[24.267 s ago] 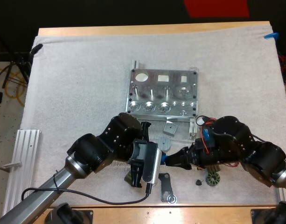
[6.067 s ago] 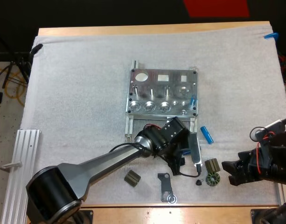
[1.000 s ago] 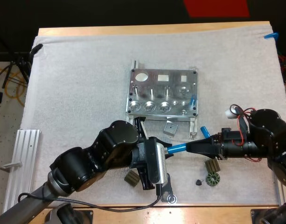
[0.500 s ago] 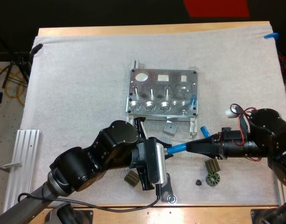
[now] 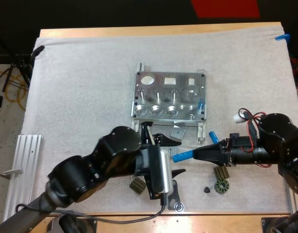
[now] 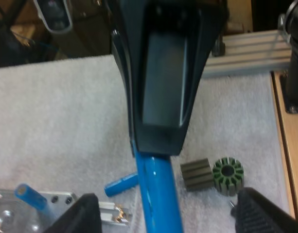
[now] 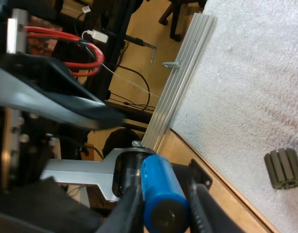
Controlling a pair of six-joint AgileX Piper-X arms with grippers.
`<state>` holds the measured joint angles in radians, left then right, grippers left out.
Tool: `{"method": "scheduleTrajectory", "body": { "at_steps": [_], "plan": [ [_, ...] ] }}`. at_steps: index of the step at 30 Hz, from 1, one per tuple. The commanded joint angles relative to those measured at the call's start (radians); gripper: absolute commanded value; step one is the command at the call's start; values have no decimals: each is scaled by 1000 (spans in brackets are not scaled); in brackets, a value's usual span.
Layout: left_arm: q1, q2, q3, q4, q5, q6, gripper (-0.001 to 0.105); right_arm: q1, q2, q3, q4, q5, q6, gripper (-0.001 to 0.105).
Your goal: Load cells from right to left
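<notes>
Fingers (image 6: 84, 216) of the left gripper (image 5: 181, 156) stand wide apart, one on each side of the held blue cylinder (image 6: 157, 191) and clear of it. The right gripper (image 5: 197, 154) has its two black fingers (image 7: 132, 206) clamped on that cylinder from both sides, near one end.

In the high view the cylinder's long axis runs nearly across the table, above the white mat (image 5: 80, 87). Its free end points toward the left arm and tilts slightly to the near side. It is smooth, round and bright blue, with a dark flat end face in the right wrist view.

The fixture (image 5: 170, 94) is a flat plate of machined metal with round and square cut-outs and a row of sockets along its near edge. A loaded cylinder (image 5: 201, 104) stands tilted at the right end of that row. A loose cylinder (image 5: 213, 135) lies on the towel-like mat just right of the fixture. A dark ribbed block (image 5: 220, 172) and a green toothed ring (image 5: 220, 186) lie near the right gripper.
</notes>
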<state>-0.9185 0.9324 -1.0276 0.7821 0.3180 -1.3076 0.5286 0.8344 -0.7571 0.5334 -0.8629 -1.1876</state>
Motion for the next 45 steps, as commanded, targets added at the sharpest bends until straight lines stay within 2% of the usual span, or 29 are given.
{"method": "scheduleTrajectory", "body": {
  "at_steps": [1,3,6,8,14,20,26,31,34,40,45],
  "plan": [
    [-4,-30,-11,-10,3,-12,58,-1,-4,-4,-14,-13,-30,0],
    [-4,-52,-16,-1,-17,-12,58,-1,-4,-4,-14,-8,-52,0],
    [-4,-105,-19,24,-105,-20,58,-1,-4,-4,-14,-8,-76,0],
    [-4,-148,-19,37,-196,-46,58,-1,-4,-4,-14,-8,-103,0],
    [-4,-238,-19,66,-367,-241,58,-1,-4,-12,-14,15,-140,0],
    [-4,-268,-19,129,-498,-376,58,-1,-4,-42,-10,32,-157,0],
    [-4,-268,-19,141,-502,-468,58,-1,1,-134,133,148,-293,0],
    [-4,-268,-19,141,-502,-461,58,-1,53,-239,323,256,-466,0],
    [-4,-268,-19,146,-502,-460,58,-1,92,-302,407,303,-535,0],
    [-4,-268,-19,265,-505,-460,58,-1,179,-423,475,393,-629,0],
    [-4,-268,-19,353,-549,-475,58,-1,254,-518,566,490,-738,0]
  ]
}}
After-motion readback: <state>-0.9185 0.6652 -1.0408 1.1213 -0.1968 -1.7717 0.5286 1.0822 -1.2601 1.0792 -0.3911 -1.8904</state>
